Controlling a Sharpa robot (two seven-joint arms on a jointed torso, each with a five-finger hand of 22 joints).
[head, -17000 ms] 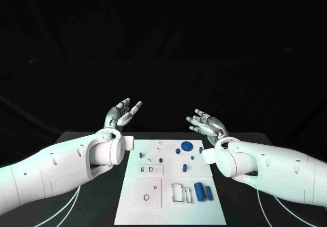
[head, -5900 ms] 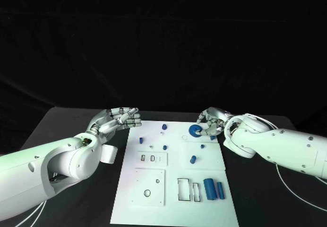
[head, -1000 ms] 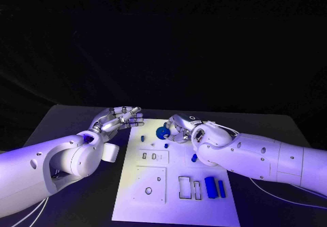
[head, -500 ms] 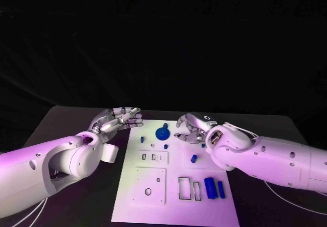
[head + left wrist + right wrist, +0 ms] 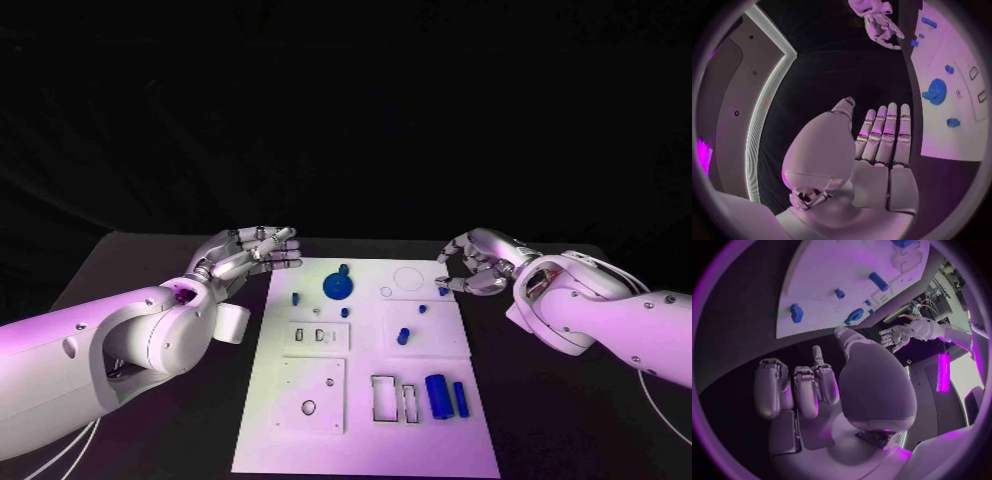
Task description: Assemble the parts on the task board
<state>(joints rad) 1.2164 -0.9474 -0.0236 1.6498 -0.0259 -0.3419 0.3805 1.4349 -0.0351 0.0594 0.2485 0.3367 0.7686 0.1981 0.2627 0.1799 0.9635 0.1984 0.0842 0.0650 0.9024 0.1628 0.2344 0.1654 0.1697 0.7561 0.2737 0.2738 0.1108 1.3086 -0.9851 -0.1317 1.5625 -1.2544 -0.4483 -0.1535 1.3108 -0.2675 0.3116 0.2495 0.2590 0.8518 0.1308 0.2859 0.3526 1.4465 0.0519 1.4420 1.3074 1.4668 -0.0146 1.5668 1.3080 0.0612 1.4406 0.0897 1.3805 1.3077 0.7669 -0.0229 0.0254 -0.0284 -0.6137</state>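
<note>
— What had changed over the last second?

— The right hand (image 5: 473,268) had let go of the blue gear (image 5: 339,286). A second earlier its fingers were closed round that gear over the far left part of the task board (image 5: 368,440); half a second earlier the gear already lay on the board with the hand just right of it. At this moment the hand was back at the board's far right edge, holding nothing, its fingers loosely curled and apart.

— And the gear?

— It lay flat on the far left of the board, with a separate small blue piece at its far side (the left wrist view showed the same toothed disc (image 5: 934,91)).

— Did the left hand move?

— No. The left hand (image 5: 248,254) stayed raised beside the board's far left corner, released, fingers straight and side by side in its own wrist view (image 5: 882,137).

— What sat in the board's cut-outs?

— Near the right front, a rectangular recess (image 5: 398,397) was outlined with nothing visible in it; just right of it lay a blue cylinder (image 5: 437,395) and, beside that, a thinner blue rod (image 5: 460,399). In the middle a small blue peg (image 5: 404,336) stood on the board. Left of the gear sat a small blue piece (image 5: 294,298). Whether the two small slots (image 5: 309,336) on the left held anything, I couldn't tell.
</note>
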